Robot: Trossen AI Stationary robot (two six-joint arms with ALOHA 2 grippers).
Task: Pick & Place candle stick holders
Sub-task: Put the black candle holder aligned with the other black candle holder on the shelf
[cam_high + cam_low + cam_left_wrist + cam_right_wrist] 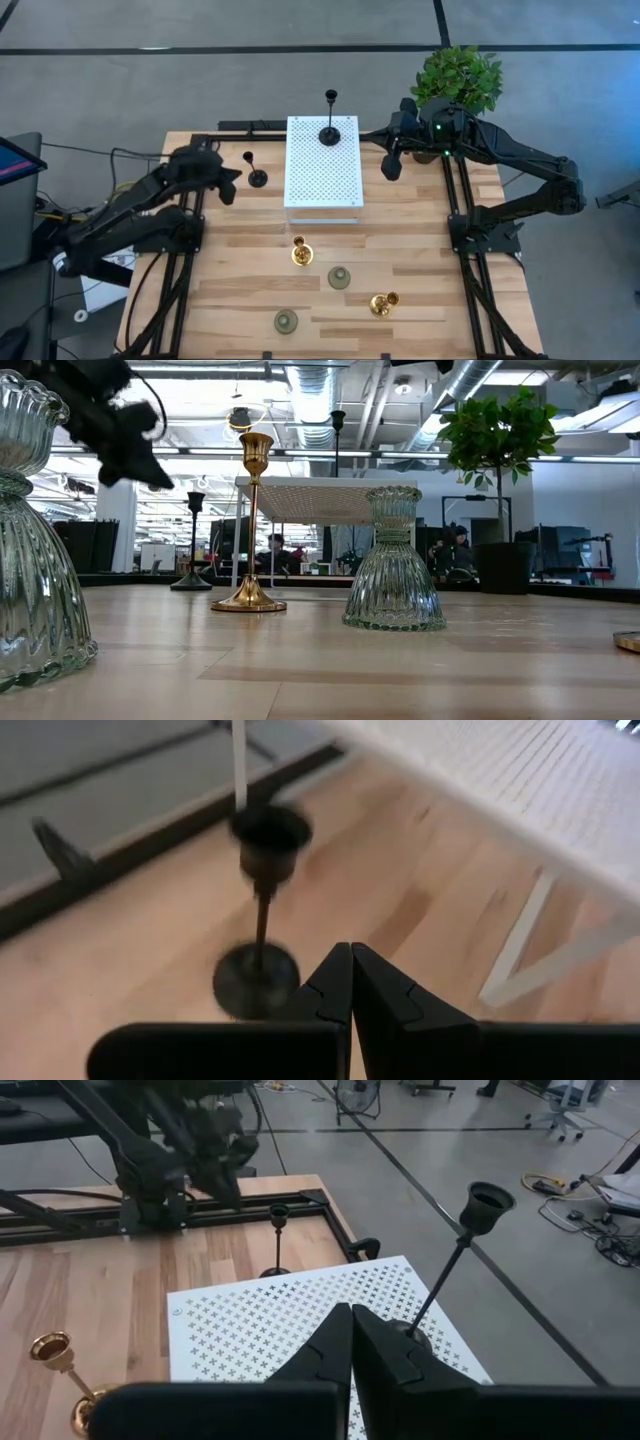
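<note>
One black candle stick holder [330, 130] stands by its round base on the white perforated stand [323, 175]. A second black holder [256, 172] stands on the table left of the stand. My left gripper [229, 190] is shut just left of that holder, which shows close ahead of the fingers [262, 910]. My right gripper [391, 171] hangs shut, raised, off the stand's right side. Nearer the front are an upright gold holder [301, 252], a second gold one [383, 303] that also stands upright, and two grey-green ones [339, 278] [286, 321].
A potted plant [458, 80] stands at the table's far right corner behind my right arm. The white stand rests on thin legs [515, 950] in the middle of the far half. Bare wood lies between the stand and the front holders.
</note>
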